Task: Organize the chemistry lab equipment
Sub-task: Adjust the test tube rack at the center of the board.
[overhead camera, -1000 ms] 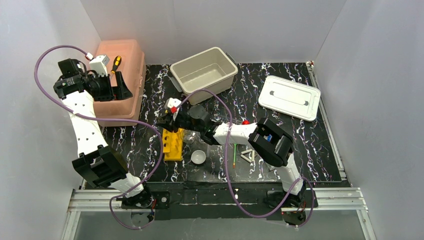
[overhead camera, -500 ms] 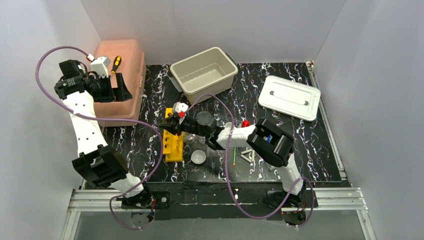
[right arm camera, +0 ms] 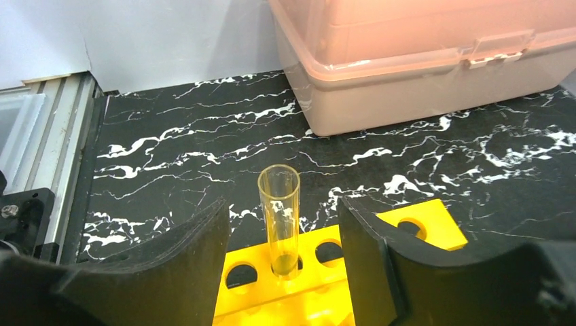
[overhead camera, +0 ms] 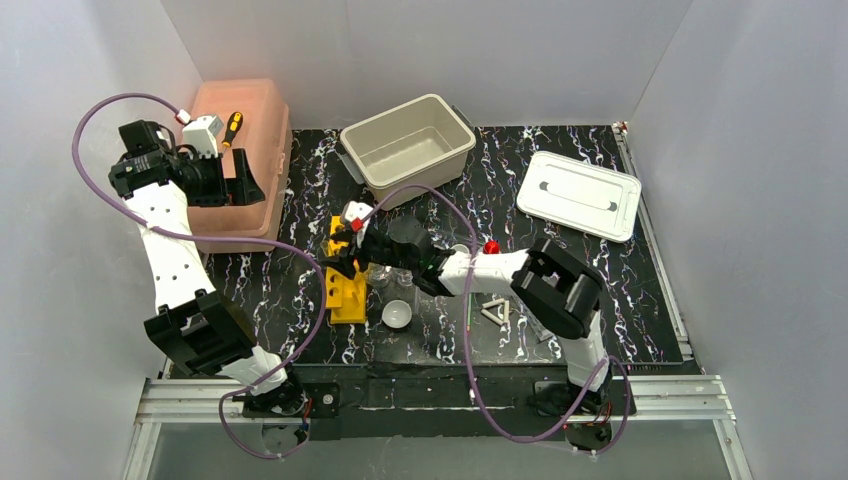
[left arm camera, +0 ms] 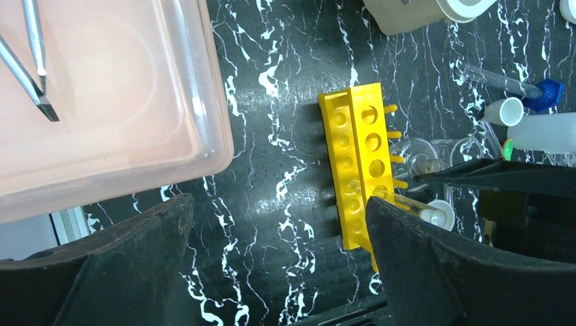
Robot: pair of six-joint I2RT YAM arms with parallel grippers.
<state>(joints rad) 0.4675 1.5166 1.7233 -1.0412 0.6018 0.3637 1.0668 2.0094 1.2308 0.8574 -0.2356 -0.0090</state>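
Observation:
A clear glass tube [right arm camera: 280,219] stands upright in a hole of the yellow slotted rack [right arm camera: 309,282], seen too as the tube [left arm camera: 407,202] in the rack [left arm camera: 360,159]. My right gripper [right arm camera: 282,210] is open around it, with a gap on each side. From above, the right gripper [overhead camera: 342,256] hovers over the rack [overhead camera: 346,290]. My left gripper [overhead camera: 243,176] hangs open and empty over the pink box [overhead camera: 240,150]. Right of the rack lie the white bowl [overhead camera: 397,314], glass flask [overhead camera: 384,276], green spoon [overhead camera: 469,311], white triangle [overhead camera: 494,311] and red-capped squeeze bottle [overhead camera: 488,247].
A beige bin [overhead camera: 407,146] stands at the back centre, and a white lid [overhead camera: 580,195] lies at the back right. A screwdriver [overhead camera: 232,127] rests on the pink box. A blue-capped tube [left arm camera: 506,81] lies near the squeeze bottle [left arm camera: 543,132].
My right gripper's jaws have opened off the glass tube, which now stands free in the rack. The left arm has not moved.

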